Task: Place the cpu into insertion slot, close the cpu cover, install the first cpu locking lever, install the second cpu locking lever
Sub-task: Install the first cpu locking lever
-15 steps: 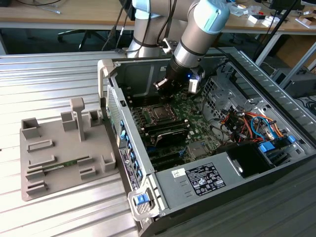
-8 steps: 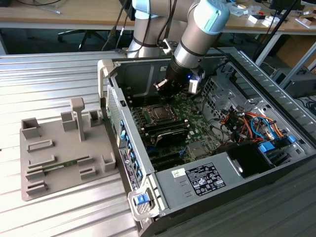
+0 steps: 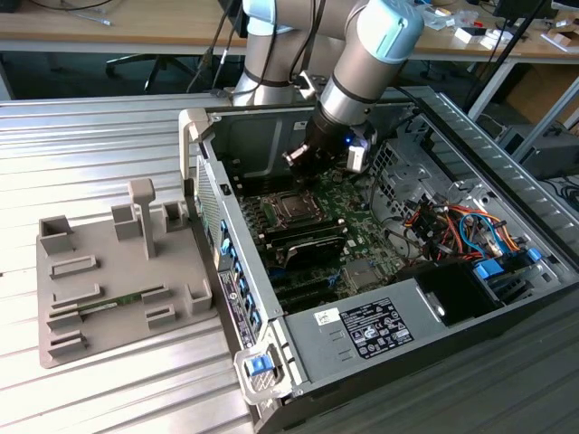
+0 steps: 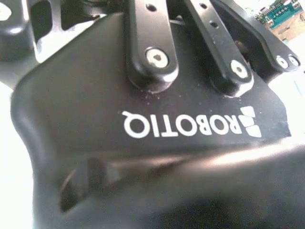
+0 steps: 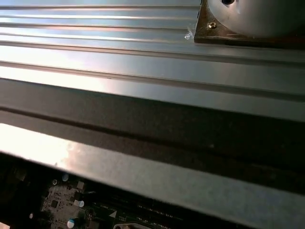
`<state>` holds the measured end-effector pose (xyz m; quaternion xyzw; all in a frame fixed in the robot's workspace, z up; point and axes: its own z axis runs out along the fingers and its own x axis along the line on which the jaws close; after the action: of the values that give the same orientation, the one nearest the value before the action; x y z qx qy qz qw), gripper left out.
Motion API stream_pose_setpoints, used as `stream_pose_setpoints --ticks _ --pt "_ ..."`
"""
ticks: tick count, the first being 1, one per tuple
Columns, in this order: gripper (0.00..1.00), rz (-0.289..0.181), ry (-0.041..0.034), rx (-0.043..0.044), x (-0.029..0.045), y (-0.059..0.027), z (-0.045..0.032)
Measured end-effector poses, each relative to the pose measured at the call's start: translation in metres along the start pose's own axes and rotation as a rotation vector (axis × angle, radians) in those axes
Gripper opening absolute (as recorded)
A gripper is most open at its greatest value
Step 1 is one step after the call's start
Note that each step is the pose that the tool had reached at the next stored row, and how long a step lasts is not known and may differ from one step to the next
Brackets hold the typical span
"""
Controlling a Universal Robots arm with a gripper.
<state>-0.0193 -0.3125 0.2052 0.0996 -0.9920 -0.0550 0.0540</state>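
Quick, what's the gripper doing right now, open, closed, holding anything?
Gripper: cannot be told; it hangs inside the case above the insertion slot.

A ribbed metal table (image 3: 109,136) (silvery, grooved lengthwise) carries an open computer case (image 3: 362,362) and, just beside it, a grey fixture tray (image 3: 63,316).

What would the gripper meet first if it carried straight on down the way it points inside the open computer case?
Probably the insertion slot on the green board: in the exterior view the gripper hangs just above it, pointing down. Depth is unclear, so it may be slightly off to one side.
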Motion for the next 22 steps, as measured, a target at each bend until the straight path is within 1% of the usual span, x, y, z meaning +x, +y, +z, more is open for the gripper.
stream_pose_setpoints --ticks 10,16,18,20,21,22 --pt "0.11 0.000 0.0006 0.0008 -0.0002 -0.0019 0.0042" --pt "0.11 0.000 0.0002 0.0004 -0.0010 0.0002 0.0061" --pt "0.11 0.000 0.0006 0.0012 -0.0012 0.0018 0.0062" --pt "0.11 0.000 0.0002 0.0001 -0.0014 0.0024 0.0057" --pt "0.11 0.000 -0.0010 -0.0017 -0.0014 0.0030 0.0037" --pt "0.11 0.000 -0.0009 -0.0014 -0.0012 0.0032 0.0017"
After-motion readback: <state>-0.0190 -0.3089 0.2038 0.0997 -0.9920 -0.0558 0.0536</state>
